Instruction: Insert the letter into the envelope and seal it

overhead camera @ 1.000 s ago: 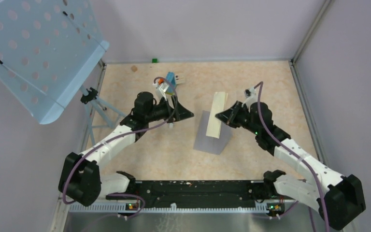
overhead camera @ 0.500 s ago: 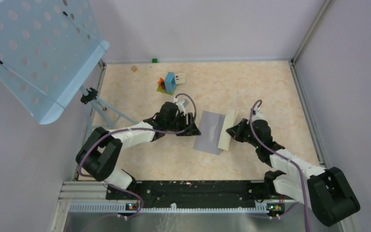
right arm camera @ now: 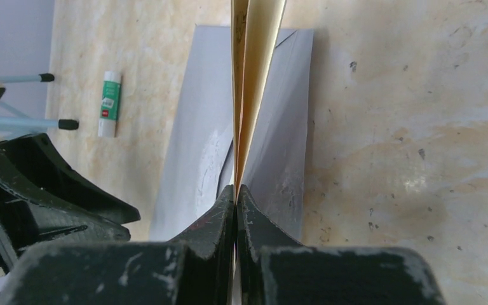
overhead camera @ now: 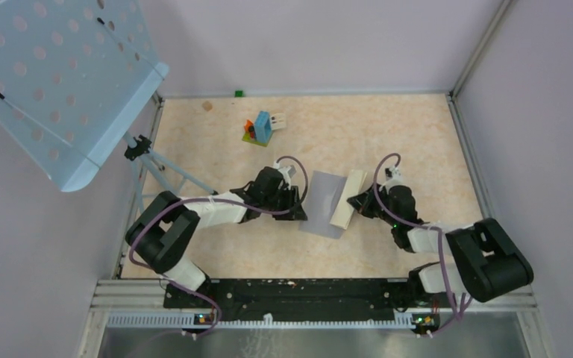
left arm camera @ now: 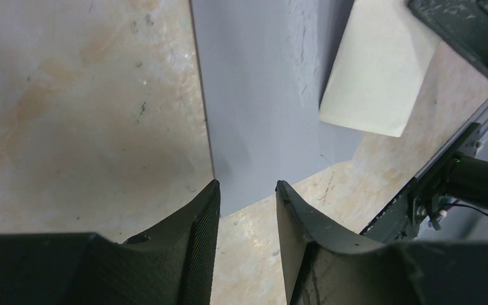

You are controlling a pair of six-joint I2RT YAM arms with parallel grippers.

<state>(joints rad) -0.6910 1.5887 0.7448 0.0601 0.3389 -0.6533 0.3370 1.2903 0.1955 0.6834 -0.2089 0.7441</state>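
Note:
The grey envelope (overhead camera: pixel 323 203) lies flat on the floor in the middle; it also shows in the left wrist view (left arm camera: pixel 254 108) and the right wrist view (right arm camera: pixel 190 146). My right gripper (overhead camera: pixel 352 201) is shut on the pale tan letter (overhead camera: pixel 346 198), a folded sheet held on edge over the envelope's right side, seen edge-on in the right wrist view (right arm camera: pixel 254 70) and broad-faced in the left wrist view (left arm camera: pixel 375 76). My left gripper (overhead camera: pixel 298 206) is open and low at the envelope's left edge, its fingertips (left arm camera: pixel 211 190) astride the near corner.
A small white green-capped stick (right arm camera: pixel 108 105) lies on the floor. A blue-orange-green block cluster (overhead camera: pixel 260 127) sits at the back. A light-blue perforated stand (overhead camera: pixel 60 82) on a tripod fills the left side. Walls enclose the floor.
Both arms came down and inward. The left gripper lowered to the envelope's left edge. The right gripper lowered the letter onto the envelope's right side.

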